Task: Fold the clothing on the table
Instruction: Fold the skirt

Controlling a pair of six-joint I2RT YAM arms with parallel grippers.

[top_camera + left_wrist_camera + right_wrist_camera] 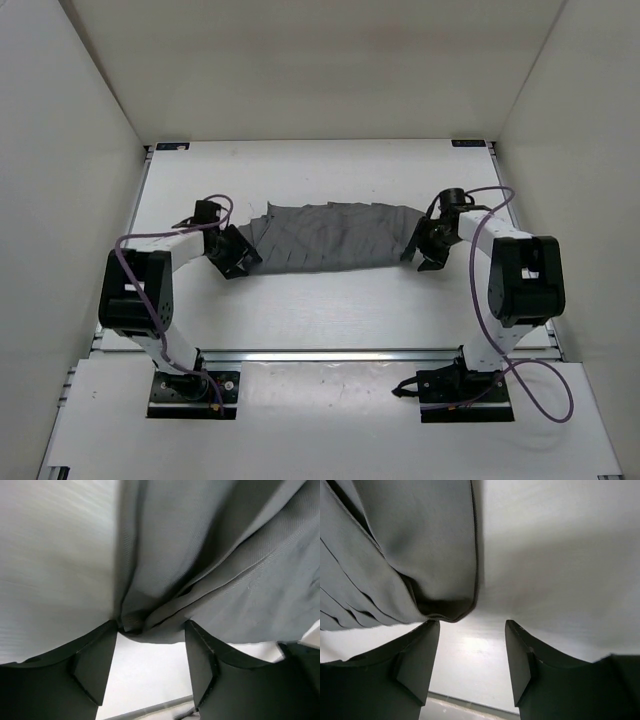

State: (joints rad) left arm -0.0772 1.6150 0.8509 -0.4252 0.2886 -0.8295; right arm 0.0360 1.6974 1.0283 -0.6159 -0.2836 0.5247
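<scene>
We see one piece of clothing (330,237), a grey pleated garment lying flat on the one white table (330,320), about mid-depth and roughly centred between left and right. Its long axis runs left to right, slightly bowed, with the ends sitting a little farther than the middle of its near edge. The pleats cross that axis, running near to far, and they bunch most at the left end.

Two grippers flank it, one at each end. The left gripper (235,252) sits at the garment's left end. In its wrist view both fingers (95,665) stand spread with bare table showing between them, and a folded edge of the fabric (210,570) lies just at their tips, not pinched. The right gripper (425,248) sits at the right end. Its two fingers (417,655) are likewise parted, and a rounded corner of the cloth (410,540) lies just beyond the tip of one of them, with nothing clamped.

Farther out we count two arms, bolted at the near edge, and two small black brackets (172,146) at the table's far corners.
</scene>
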